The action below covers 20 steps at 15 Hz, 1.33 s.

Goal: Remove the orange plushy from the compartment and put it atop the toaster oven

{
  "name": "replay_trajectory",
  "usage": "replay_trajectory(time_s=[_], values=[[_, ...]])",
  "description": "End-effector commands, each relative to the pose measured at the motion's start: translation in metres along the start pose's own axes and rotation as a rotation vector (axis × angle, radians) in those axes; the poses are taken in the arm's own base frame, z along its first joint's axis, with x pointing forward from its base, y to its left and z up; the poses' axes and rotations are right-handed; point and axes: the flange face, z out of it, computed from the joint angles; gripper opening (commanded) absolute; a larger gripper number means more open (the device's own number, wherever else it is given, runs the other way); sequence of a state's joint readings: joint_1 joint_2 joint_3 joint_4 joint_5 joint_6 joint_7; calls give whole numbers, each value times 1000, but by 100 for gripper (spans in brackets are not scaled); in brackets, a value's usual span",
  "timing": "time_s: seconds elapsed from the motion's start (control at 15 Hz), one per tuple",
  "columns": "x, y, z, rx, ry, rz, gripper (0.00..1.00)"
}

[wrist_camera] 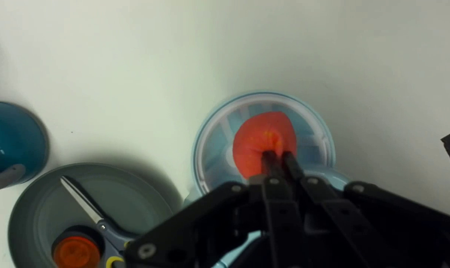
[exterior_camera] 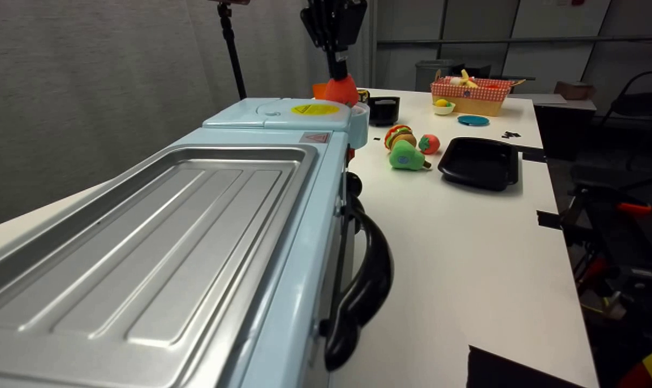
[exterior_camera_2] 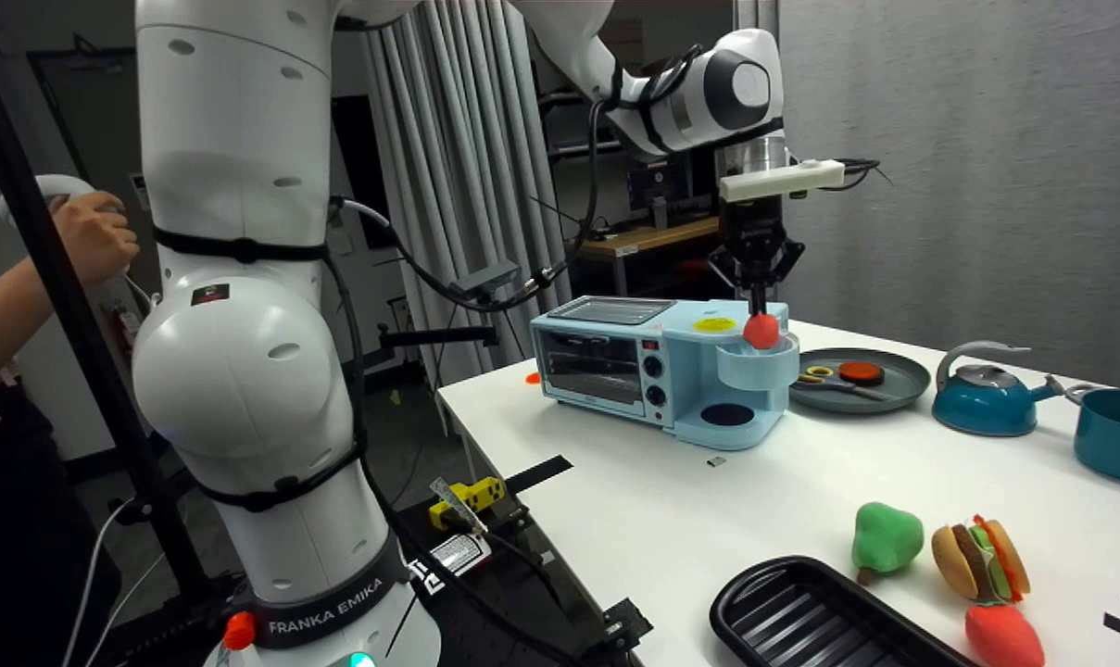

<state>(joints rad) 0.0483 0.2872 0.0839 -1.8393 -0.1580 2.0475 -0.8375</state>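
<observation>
The orange plushy is a round orange-red soft toy, with its green patch out of view. My gripper is shut on it, pinching a fold of its upper side. In both exterior views the plushy hangs under the upright gripper, mostly above the rim of the round pale-blue compartment. From above, it is inside the outline of the compartment rim. The toaster oven is pale blue, with the compartment at one end. Its ribbed metal top and black handle show in an exterior view.
A grey plate with scissors and a red-orange round item stands beside the compartment. A teal kettle and pot are farther along. A green pear, toy burger, toy strawberry and black tray lie in front.
</observation>
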Motion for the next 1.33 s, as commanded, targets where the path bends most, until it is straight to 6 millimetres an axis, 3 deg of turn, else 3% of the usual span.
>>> replay_trajectory(time_s=[0.0, 0.4, 0.73, 1.27], values=[[4, -14, -24, -151, -77, -26, 2], [3, -28, -37, -349, -124, 21, 2], [3, -38, -30, -327, 2, 84, 2], [8, -44, -18, -318, 119, 17, 2]])
